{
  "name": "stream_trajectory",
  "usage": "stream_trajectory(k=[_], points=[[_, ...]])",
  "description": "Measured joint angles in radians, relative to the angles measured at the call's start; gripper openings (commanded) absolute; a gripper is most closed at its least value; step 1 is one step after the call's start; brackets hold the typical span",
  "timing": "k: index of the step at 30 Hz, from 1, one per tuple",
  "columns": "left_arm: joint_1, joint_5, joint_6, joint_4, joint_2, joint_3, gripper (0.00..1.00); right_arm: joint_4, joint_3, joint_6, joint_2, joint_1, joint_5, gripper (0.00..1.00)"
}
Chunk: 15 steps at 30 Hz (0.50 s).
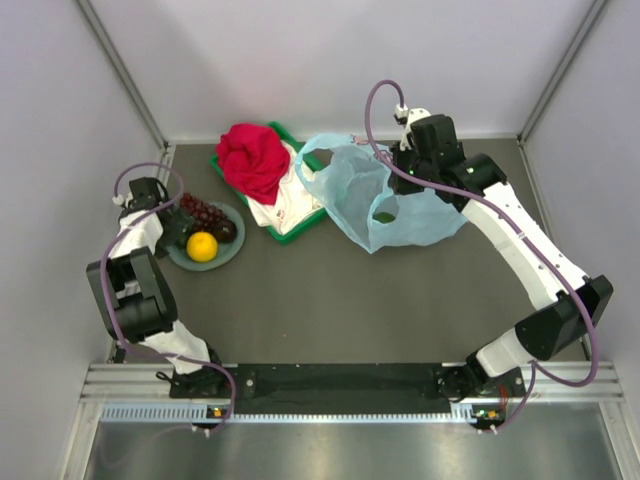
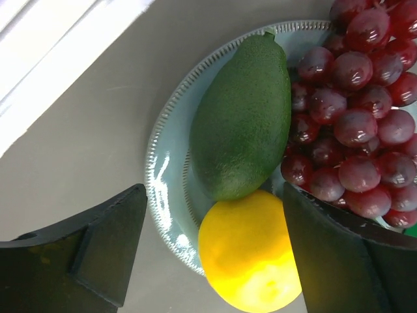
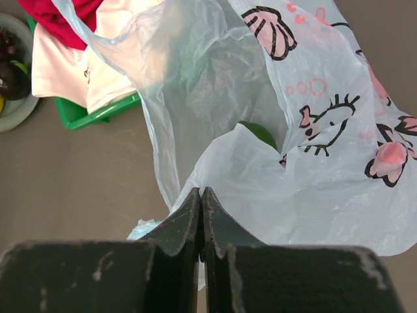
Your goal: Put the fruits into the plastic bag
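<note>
Top external view tells me the job is barely started. The plastic bag (image 1: 340, 190) lies on the surface right of centre with one bagged green fruit (image 3: 259, 134) inside. The grapes (image 2: 352, 124), citrus (image 2: 251, 257) and large green fruit (image 2: 241, 124) sit on the plate (image 2: 159, 163) at left. My left end effector (image 2: 214, 192) hangs wide open over the large green fruit, gripping nothing. My right end effector (image 3: 201, 192) is closed, apparently pinching the bag's rim.

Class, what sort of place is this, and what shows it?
Likely a robot lab test cell: plain partition walls, two arms bolted to a metal rail, staged props like a plastic bag.
</note>
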Motion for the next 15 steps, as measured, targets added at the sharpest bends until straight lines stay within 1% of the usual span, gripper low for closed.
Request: stream_trajectory(k=[4, 15], points=[[0.000, 0.023, 0.003, -0.005, 0.042, 0.026, 0.78, 0.000, 0.000, 0.000, 0.000, 0.000, 0.000, 0.00], [0.000, 0.027, 0.045, -0.003, 0.111, 0.084, 0.75, 0.000, 0.000, 0.000, 0.001, 0.000, 0.000, 0.00]])
